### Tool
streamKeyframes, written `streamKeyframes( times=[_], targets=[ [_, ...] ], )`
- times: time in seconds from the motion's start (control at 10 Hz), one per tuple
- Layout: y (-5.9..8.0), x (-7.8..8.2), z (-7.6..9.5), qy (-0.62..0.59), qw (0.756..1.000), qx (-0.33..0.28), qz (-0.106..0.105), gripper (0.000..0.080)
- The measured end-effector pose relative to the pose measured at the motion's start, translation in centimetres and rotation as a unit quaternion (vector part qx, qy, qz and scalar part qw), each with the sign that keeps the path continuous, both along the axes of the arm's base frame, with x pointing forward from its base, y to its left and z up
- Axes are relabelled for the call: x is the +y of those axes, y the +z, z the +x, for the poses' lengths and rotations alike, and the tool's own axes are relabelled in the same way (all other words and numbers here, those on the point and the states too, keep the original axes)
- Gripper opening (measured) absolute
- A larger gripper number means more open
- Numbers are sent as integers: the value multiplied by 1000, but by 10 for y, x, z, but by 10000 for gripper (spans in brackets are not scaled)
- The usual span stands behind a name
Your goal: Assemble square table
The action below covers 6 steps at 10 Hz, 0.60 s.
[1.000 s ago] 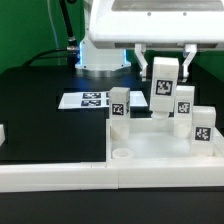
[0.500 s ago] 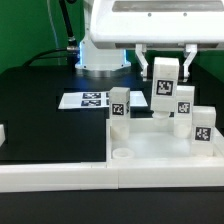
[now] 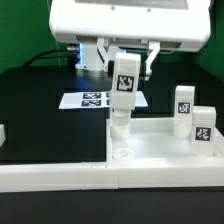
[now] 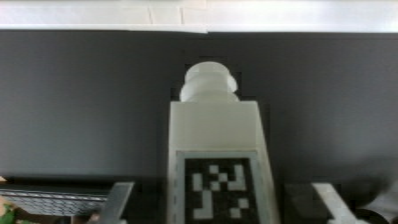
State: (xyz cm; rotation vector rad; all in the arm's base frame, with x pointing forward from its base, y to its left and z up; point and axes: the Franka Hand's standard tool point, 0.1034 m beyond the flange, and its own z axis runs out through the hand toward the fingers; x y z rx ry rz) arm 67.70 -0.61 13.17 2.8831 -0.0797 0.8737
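One square table top [image 3: 165,150], white, rimmed, low on black table [image 3: 40,100]. Gripper [image 3: 126,72] at 12 o'clock, pinching tagged leg [image 3: 124,85] upright. Two legs [image 3: 185,108] standing at 3 o'clock on top.

The gripper [image 3: 127,62] clamps 1 tagged leg [image 3: 124,92] upright above the square table [image 3: 150,150]; 2 more legs [image 3: 193,118] stand on the table's far-right part.

The gripper [image 3: 126,72] hangs tilted from the wide white wrist, its two light fingers [image 3: 151,62] clamped on a white leg [image 3: 124,88].
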Motion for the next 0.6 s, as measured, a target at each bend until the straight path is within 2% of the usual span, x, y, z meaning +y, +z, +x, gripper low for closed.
streamKeyframes(
  times=[0.2, 0.3, 0.5, 0.6],
  targets=[
    [-12, 3, -6, 1, 1000, 6, -2, 287],
    [-12, 12, -7, -5, 1000, 9, 4, 287],
    [-12, 9, -7, -2, 1000, 9, -1, 287],
    [-6, 6, -5, 19, 1000, 7, -15, 287]
  ],
)
